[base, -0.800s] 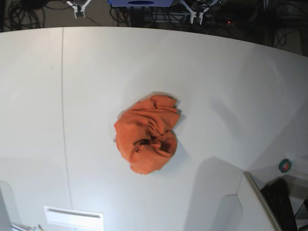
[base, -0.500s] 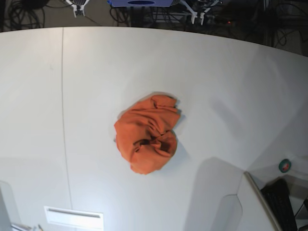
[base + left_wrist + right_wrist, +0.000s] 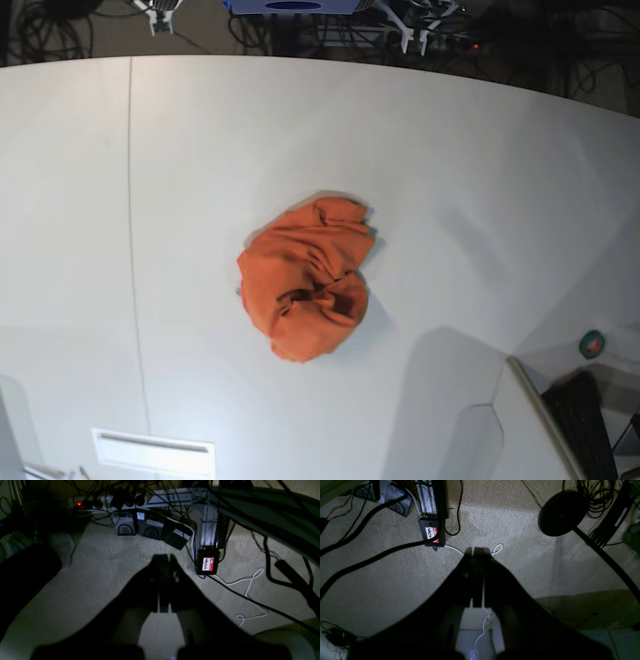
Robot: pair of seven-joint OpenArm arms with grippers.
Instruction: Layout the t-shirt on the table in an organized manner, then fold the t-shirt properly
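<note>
Sitting crumpled mid-table [image 3: 450,160], the orange t-shirt [image 3: 305,278] is untouched — both arms hang over the carpet, left gripper [image 3: 164,558] and right gripper [image 3: 476,551] each clenched on nothing.

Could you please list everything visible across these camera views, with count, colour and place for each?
t-shirt: one, orange, crumpled in a heap near the middle of the table.
table: one, white, with a thin dark seam at its left.
round tag: one, green and red, at the right edge of the base view.
name-badge box: one, black with a red-and-white label, on the carpet.
carpet: beige, under both wrist cameras.
power strip: one, pale, at the top of the left wrist view.
left end effector: black, shut, empty, over the carpet.
right end effector: black, shut, empty, over the carpet.
</note>
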